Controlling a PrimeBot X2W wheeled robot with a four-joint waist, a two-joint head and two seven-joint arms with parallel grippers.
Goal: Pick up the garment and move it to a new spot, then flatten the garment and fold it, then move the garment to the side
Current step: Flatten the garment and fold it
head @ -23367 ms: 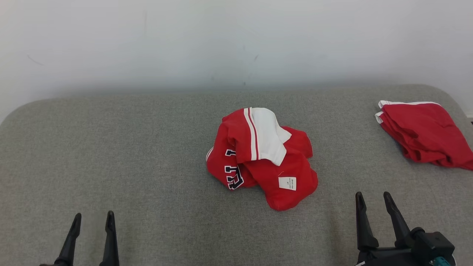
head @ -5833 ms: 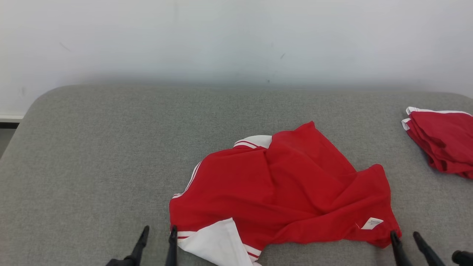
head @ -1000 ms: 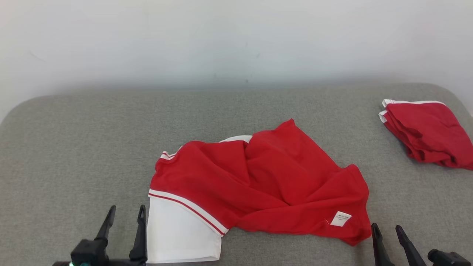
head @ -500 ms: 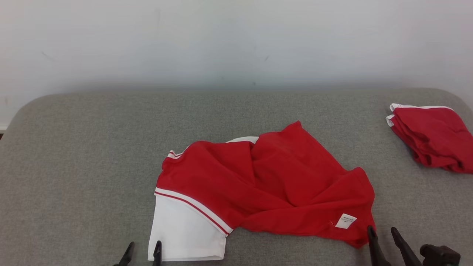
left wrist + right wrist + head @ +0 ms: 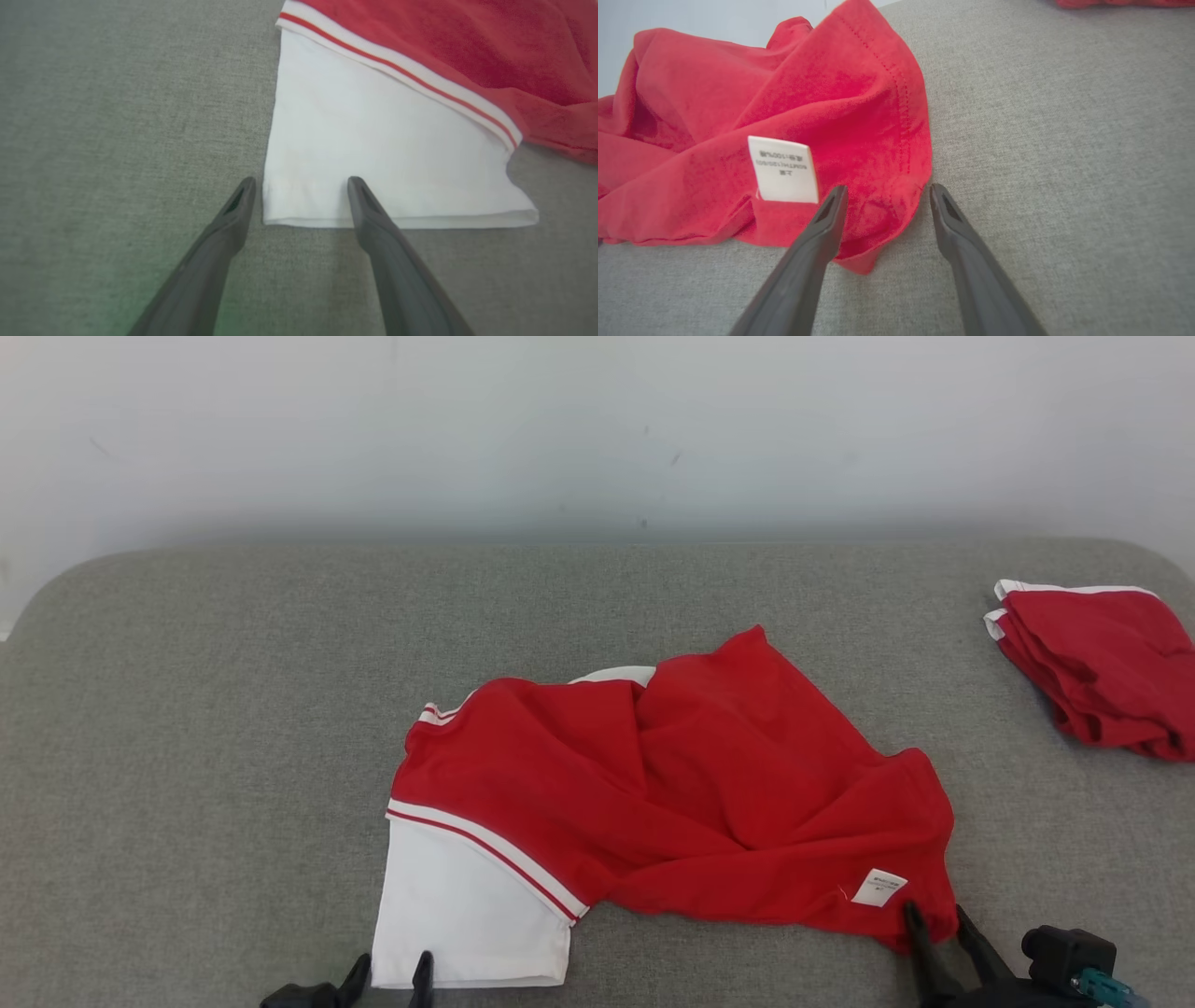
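Near the cushion's (image 5: 233, 709) front edge, midway along it, the shirt (image 5: 672, 793) lies rumpled. Its long axis runs along that edge, with the white sleeve (image 5: 373, 154) toward the cushion's left end and the label (image 5: 784, 170) corner toward its right. My left gripper (image 5: 301, 179) and right gripper (image 5: 887, 189) stand open astride those corners. I fear a shallow bite slipping, or catching one layer and twisting the cloth.

Bright, even, diffuse light; faint soft shadows; wrist views slightly blurred.

Dark tapered fingers (image 5: 224, 242), black wrist block (image 5: 1064, 950), teal connector (image 5: 1094, 981)
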